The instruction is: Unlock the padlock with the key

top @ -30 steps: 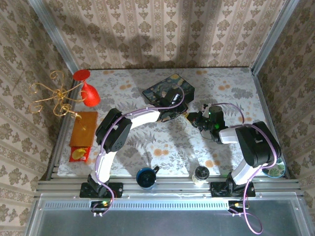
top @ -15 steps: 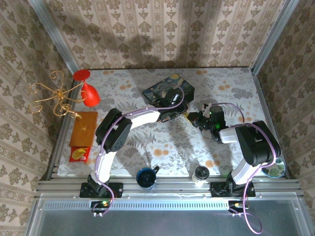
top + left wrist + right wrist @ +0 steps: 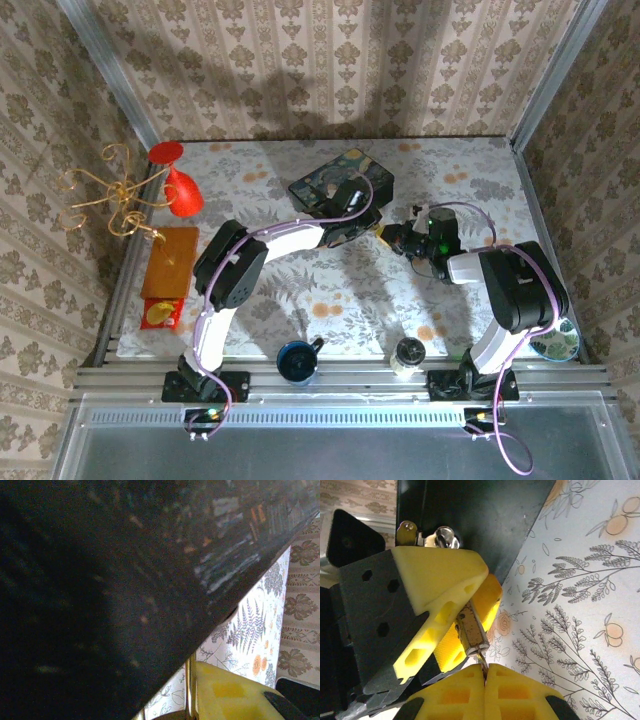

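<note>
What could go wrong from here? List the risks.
The right gripper pinches the key by a thin sliver, so turning may make it slip. The left gripper clamps the padlock right beside the box, so a twist could tug the box.

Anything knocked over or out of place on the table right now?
The red glass at the far left appears to stand upside down beside the gold wire stand; no spill shows. Nothing else stands out.

No legible writing
No lettering, number or brand can be read in any view; a red-and-yellow mark is seen on the orange packet (image 3: 167,265) at the table's left edge, too small to be deciphered.
</note>
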